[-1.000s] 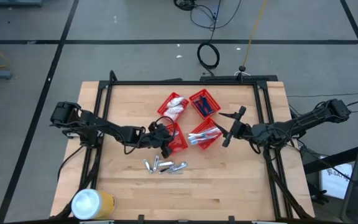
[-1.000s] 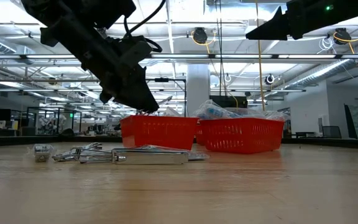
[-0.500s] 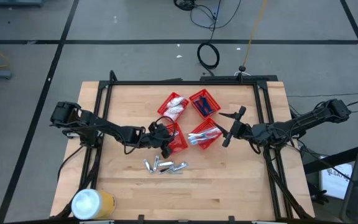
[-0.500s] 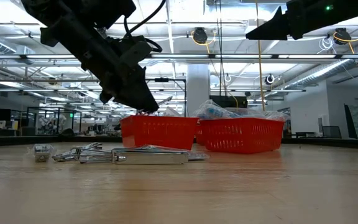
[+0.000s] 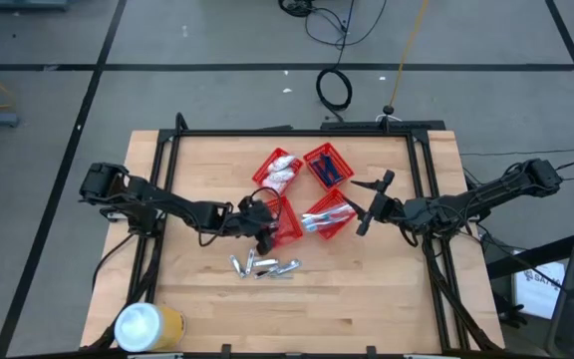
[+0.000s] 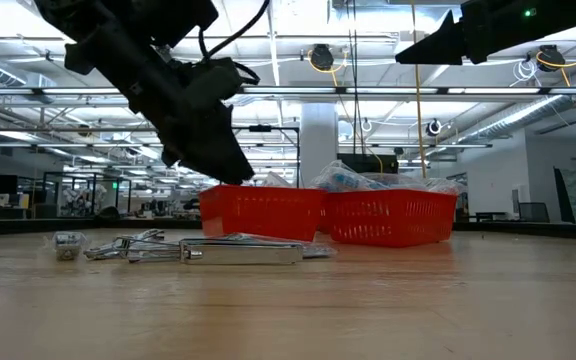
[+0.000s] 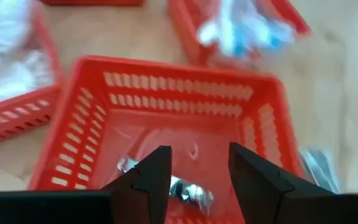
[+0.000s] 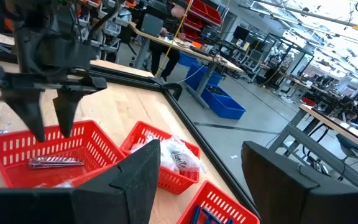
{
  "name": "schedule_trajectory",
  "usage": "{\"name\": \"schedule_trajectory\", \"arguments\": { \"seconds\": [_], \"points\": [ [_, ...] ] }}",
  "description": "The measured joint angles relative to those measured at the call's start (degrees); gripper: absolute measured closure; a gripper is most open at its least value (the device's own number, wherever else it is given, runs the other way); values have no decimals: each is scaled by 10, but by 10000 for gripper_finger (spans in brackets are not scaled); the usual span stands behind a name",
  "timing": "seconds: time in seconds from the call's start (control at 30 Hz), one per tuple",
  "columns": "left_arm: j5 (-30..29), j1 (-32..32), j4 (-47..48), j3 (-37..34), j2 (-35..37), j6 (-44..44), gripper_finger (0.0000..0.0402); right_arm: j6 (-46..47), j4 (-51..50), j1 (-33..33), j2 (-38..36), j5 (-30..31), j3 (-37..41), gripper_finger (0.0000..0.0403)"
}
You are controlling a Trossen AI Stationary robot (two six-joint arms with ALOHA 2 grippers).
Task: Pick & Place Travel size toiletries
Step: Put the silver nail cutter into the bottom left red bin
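Several silvery metal nail clippers lie loose on the wood near the table's middle; in the low view these clippers [image 6: 218, 249] lie in front of the baskets. My left gripper [image 5: 264, 230] is open and hovers over the near-left red basket [image 5: 283, 223]. In the left wrist view that gripper [image 7: 197, 180] stands above a nail clipper lying on the basket floor [image 7: 216, 149]. My right gripper [image 5: 366, 203] is open and empty, raised beside the toothbrush basket [image 5: 327, 213]. Its wrist view shows its open gripper [image 8: 204, 180] and the left gripper [image 8: 48, 115].
Two more red baskets stand behind: one with white sachets [image 5: 279, 170], one with dark blue razors [image 5: 329, 165]. A large yellow can with a white lid [image 5: 147, 326] stands at the near-left corner. Black frame rails [image 5: 422, 189] border the table. Bare wood lies near and right.
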State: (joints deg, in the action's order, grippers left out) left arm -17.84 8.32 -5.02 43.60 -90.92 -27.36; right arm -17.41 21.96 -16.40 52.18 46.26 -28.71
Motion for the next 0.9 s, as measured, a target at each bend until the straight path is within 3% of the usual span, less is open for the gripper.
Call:
{"name": "schedule_trajectory", "arguments": {
  "seconds": [0.1, 0.23, 0.43, 0.6, 0.9],
  "points": [
    [61, 0, 9, 0, 30, 35, 237, 0, -1, 0, 0, 0, 0, 190],
    [121, 9, 55, 0, 86, 12, 237, 0, -3, 0, 0, 0, 0, 190],
    [168, 66, 209, 0, 130, -44, 242, 0, -5, 0, 0, 0, 0, 190],
    [148, 132, 283, 0, 127, -16, 243, 2, -8, 0, 0, 0, 0, 190],
    [74, 185, 280, 0, 84, 59, 243, 2, -8, 0, 0, 0, 0, 190]
  ]
}}
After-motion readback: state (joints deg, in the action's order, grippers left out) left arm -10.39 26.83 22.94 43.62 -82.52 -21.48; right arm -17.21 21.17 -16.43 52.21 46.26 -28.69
